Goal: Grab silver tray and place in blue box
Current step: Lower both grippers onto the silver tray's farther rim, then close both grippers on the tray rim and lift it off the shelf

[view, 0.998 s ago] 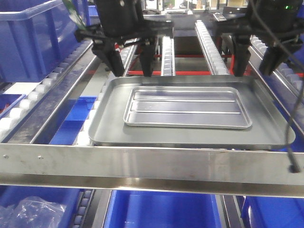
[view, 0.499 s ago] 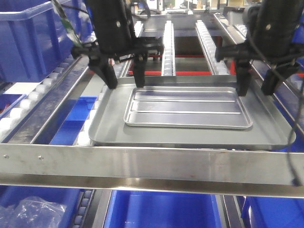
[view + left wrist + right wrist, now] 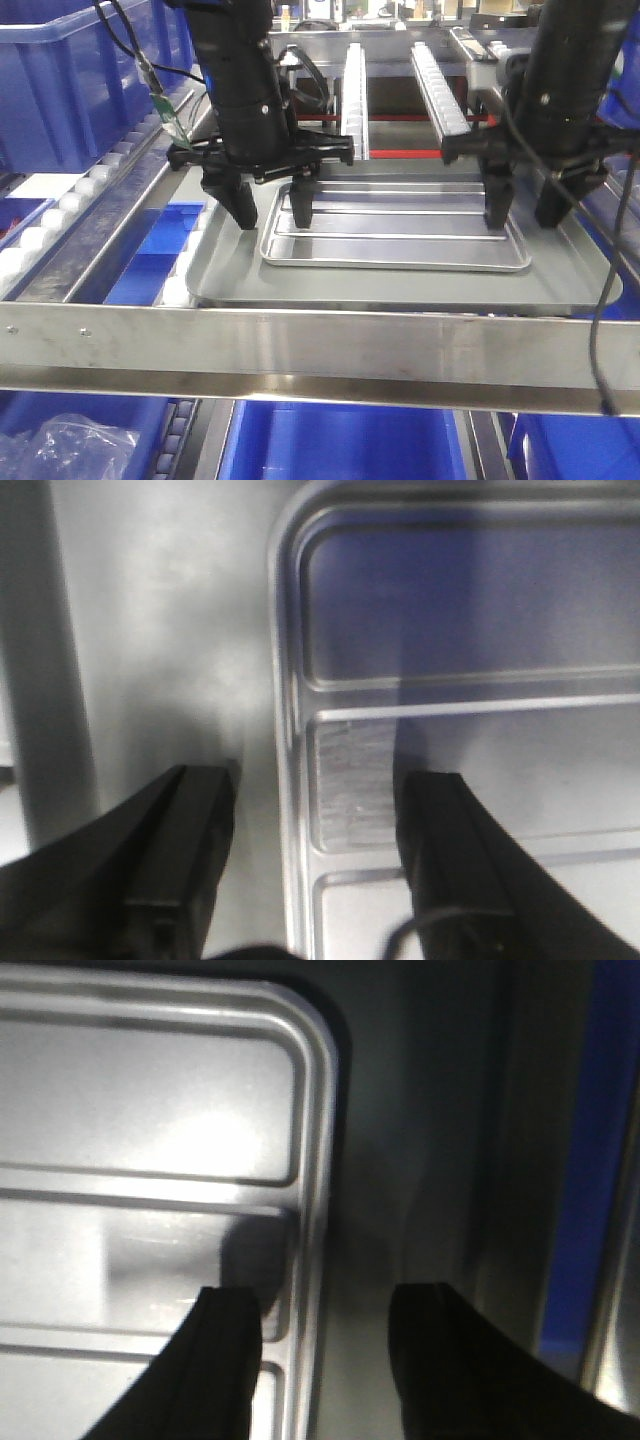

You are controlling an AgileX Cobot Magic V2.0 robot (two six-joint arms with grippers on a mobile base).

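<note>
The silver tray (image 3: 395, 240) lies flat inside a larger dull grey tray (image 3: 400, 288) on the roller conveyor. My left gripper (image 3: 272, 212) is open and low, straddling the silver tray's left rim; in the left wrist view (image 3: 315, 850) one finger is outside the rim and one over the ridged floor (image 3: 470, 610). My right gripper (image 3: 522, 210) is open and straddles the right rim the same way, as the right wrist view (image 3: 325, 1350) shows beside the tray floor (image 3: 150, 1110). A large deep ribbed blue box (image 3: 70, 90) stands at the upper left.
Roller rails (image 3: 352, 90) run away behind the trays. A steel front rail (image 3: 300, 345) crosses the foreground. More blue bins (image 3: 340, 440) sit below it, one at the lower left holding clear plastic bags (image 3: 60, 445). Cables hang from both arms.
Both arms have come down and toward the camera, from behind the grey tray to over the silver tray's two short ends. The trays have not moved.
</note>
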